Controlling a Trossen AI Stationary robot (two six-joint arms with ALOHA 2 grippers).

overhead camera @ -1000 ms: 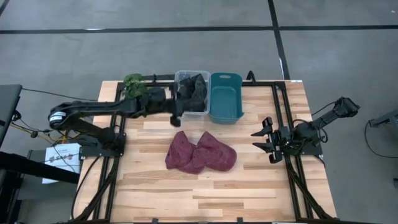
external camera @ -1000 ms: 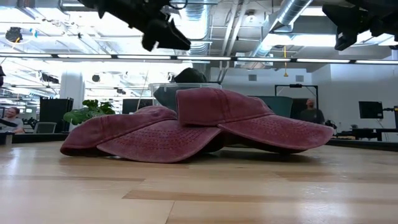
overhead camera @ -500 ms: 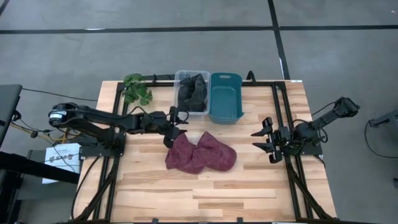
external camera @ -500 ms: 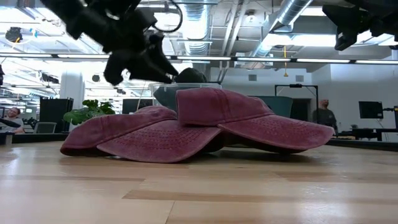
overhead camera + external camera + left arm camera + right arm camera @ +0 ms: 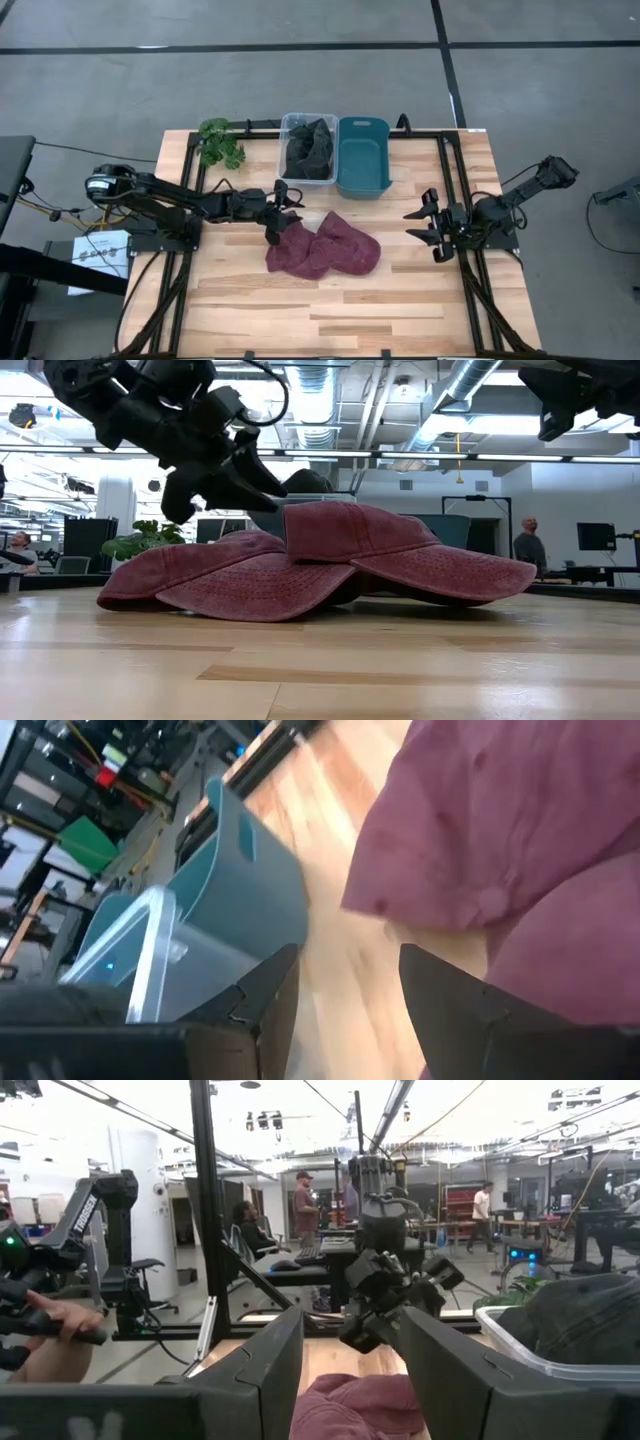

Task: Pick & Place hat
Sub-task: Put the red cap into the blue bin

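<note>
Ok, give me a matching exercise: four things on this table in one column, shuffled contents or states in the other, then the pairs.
Things:
1. clear bin
2. teal bin
3. left pincer
4. right pincer

States:
A. open, at the table's right edge
B. empty
C. holds dark hats
D. open, at the maroon hats

Pairs: 1-C, 2-B, 3-D, 4-A

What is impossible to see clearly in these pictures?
- Dark things in the clear bin: too small in the high view to tell what they are.
- Teal bin: the red hats hide most of it in the low view.
- Left gripper: no view shows whether it touches a hat.
- Right gripper: cut off by the top edge in the low view.
</note>
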